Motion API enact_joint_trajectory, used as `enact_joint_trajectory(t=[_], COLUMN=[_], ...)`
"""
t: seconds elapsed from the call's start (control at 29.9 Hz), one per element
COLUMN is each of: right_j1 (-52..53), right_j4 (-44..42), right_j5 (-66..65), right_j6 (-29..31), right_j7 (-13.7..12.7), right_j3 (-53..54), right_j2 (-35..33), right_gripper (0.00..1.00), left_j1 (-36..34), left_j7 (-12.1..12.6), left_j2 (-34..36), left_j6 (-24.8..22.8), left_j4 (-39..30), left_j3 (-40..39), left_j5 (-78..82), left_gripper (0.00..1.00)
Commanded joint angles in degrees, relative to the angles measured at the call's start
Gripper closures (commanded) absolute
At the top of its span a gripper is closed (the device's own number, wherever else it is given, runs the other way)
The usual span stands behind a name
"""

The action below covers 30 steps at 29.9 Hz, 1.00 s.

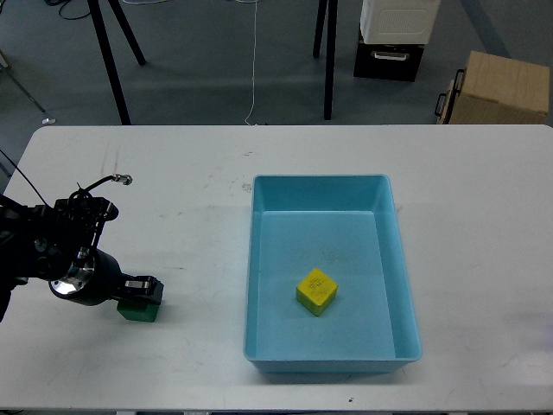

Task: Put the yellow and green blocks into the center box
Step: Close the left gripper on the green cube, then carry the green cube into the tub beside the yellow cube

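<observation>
A green block (136,312) lies on the white table (173,216) at the left. My left gripper (142,290) is low over it and covers its top, so only the block's front part shows. The gripper's fingers are dark and cannot be told apart, so I cannot tell if they are closed on the block. A yellow block (316,290) lies inside the blue box (257,285) at the table's center, tilted a little on the box floor. My right gripper is out of view.
Beyond the table's far edge stand black tripod legs (111,60), a black-and-white case (393,39) and a wooden cabinet (499,88). A thin cable (104,182) loops up from my left arm.
</observation>
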Motion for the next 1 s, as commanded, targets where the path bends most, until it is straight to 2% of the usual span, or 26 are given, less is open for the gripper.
enact_joint_trajectory(t=[0.0, 0.03, 0.1, 0.2, 0.27, 0.33, 0.4, 0.47, 0.63, 0.87, 0.97], right_j1=[0.00, 0.00, 0.00, 0.00, 0.00, 0.00, 0.00, 0.00, 0.00, -0.18, -0.18], right_j4=[0.00, 0.09, 0.09, 0.09, 0.09, 0.09, 0.00, 0.00, -0.08, -0.08, -0.26], right_j5=[0.00, 0.00, 0.00, 0.00, 0.00, 0.00, 0.00, 0.00, 0.00, 0.00, 0.00], right_j6=[0.00, 0.00, 0.00, 0.00, 0.00, 0.00, 0.00, 0.00, 0.00, 0.00, 0.00], right_j7=[-0.09, -0.09, 0.00, 0.00, -0.09, 0.00, -0.09, 0.00, -0.09, -0.09, -0.09], right_j3=[0.04, 0.04, 0.04, 0.04, 0.04, 0.12, 0.39, 0.48, 0.74, 1.18, 1.18], right_j2=[0.00, 0.00, 0.00, 0.00, 0.00, 0.00, 0.00, 0.00, 0.00, 0.00, 0.00], right_gripper=[0.00, 0.00, 0.00, 0.00, 0.00, 0.00, 0.00, 0.00, 0.00, 0.00, 0.00], left_j1=[-0.50, -0.94, -3.30, -14.87, -21.83, -28.07, -31.25, -31.79, -30.92, -27.23, -25.21], left_j7=[0.35, 0.35, -0.26, -1.22, -2.98, -5.09, -6.15, -6.76, -7.12, -7.20, -7.38], left_j2=[0.26, 0.52, 0.87, 1.75, 1.23, -2.35, -8.49, -14.39, -30.21, -30.77, -30.77], left_j6=[1.63, 2.16, 2.78, 2.25, 1.64, 0.06, -0.74, -0.13, 5.50, 6.12, 5.94], left_j4=[-0.45, -0.71, -2.63, -7.20, -9.67, -10.20, -10.03, -9.25, -7.83, -4.58, -4.75], left_j3=[0.09, 0.00, -0.17, 0.00, 0.00, -0.08, -0.26, -0.43, -0.70, -0.70, -0.79], left_j5=[1.65, 1.74, 1.74, 0.96, -0.10, -3.25, -6.86, -8.97, -12.67, -12.94, -13.02], left_gripper=[0.94, 1.00, 1.00, 1.00, 1.00, 1.00, 1.00, 1.00, 1.00, 0.94, 0.88])
